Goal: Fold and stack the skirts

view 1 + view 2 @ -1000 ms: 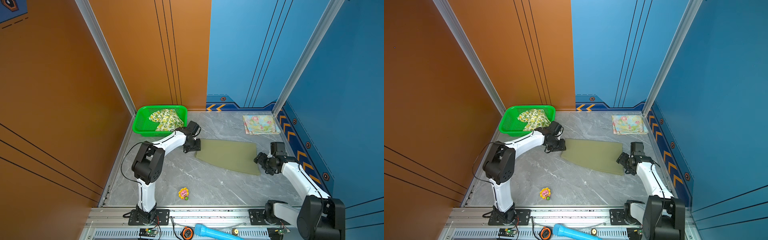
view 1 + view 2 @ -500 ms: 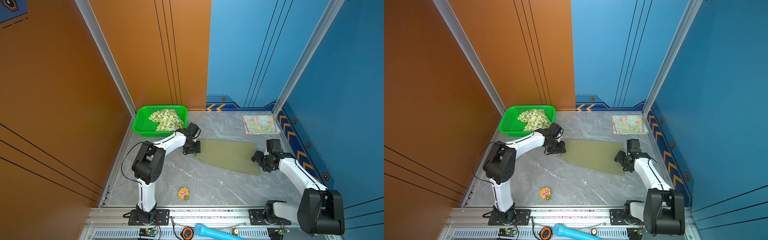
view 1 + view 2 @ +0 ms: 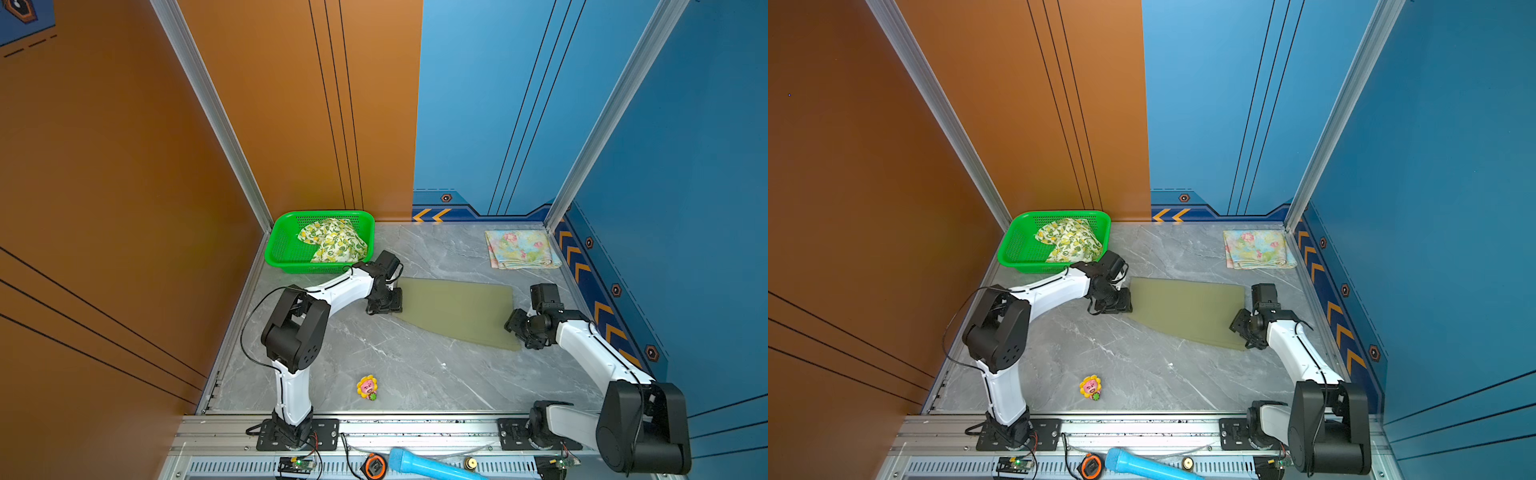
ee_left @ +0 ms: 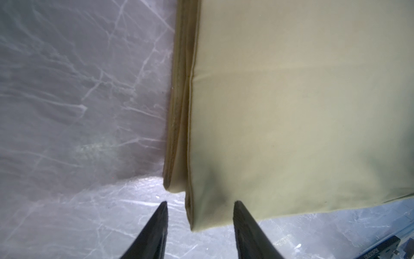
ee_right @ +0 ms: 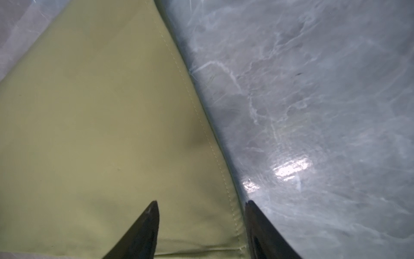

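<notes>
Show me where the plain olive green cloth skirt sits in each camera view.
In a top view: the olive green skirt lies flat mid-table, between the left gripper and the right gripper.
In a top view: same spot, same flat spread.
Left wrist: its layered corner lies between open jaws.
Right wrist: its stitched hem runs between open jaws.
Shared landmark: the grey marbled tabletop.

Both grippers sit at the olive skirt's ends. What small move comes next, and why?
Probably close both jaws on the cloth. The left gripper stands open astride a corner of the olive skirt, the right gripper open astride the hem at the opposite end; the skirt lies flat and unheld, so pinching seems needed before folding.
</notes>
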